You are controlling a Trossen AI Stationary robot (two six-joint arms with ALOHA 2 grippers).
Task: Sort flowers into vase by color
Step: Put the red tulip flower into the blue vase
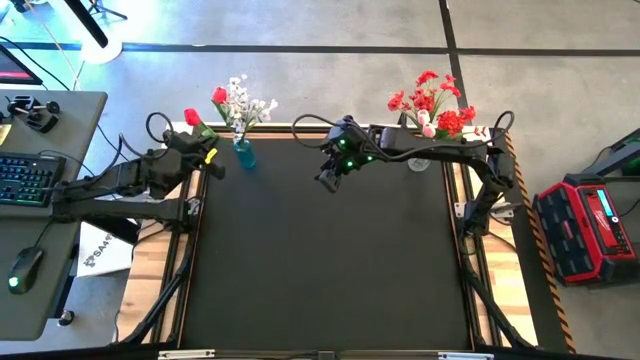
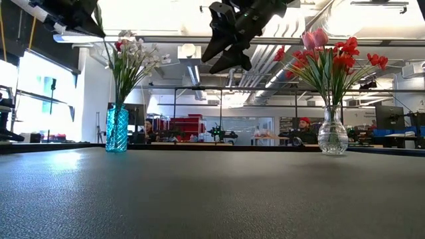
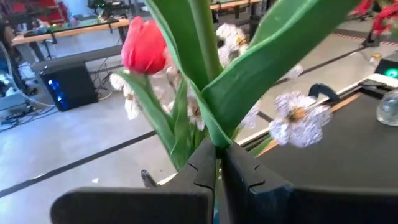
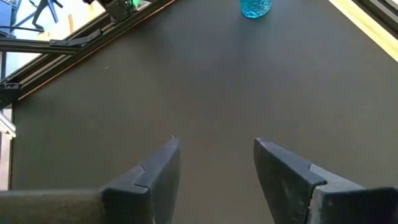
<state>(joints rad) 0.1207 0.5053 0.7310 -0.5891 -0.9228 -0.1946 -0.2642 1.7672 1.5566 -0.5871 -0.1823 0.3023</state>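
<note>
A blue vase (image 1: 243,153) near the table's far left holds white blossom sprays (image 1: 243,103) and a red bud (image 1: 218,96). A clear vase (image 1: 418,160) at the far right holds red sprays (image 1: 432,100) and a pale pink tulip (image 2: 315,38). My left gripper (image 1: 205,152) hovers just left of the blue vase, shut on a green-stemmed flower with a red bud (image 1: 193,120). My right gripper (image 1: 330,175) hangs open high over the table's far middle, between the two vases, holding nothing. My left gripper pinches the flower's green stem (image 3: 214,138) between its two fingers (image 3: 249,177), just below where the long leaves (image 3: 261,68) branch off. The stem and leaves rise past the fingertips. The flower is lifted clear of the table.
The black table top (image 1: 320,260) stretches from the vases to the near edge. The blue vase's base (image 4: 255,7) shows far ahead of my right gripper (image 4: 216,163). A desk with a keyboard (image 1: 28,178) stands left of the table, and a red case (image 1: 590,228) stands to the right.
</note>
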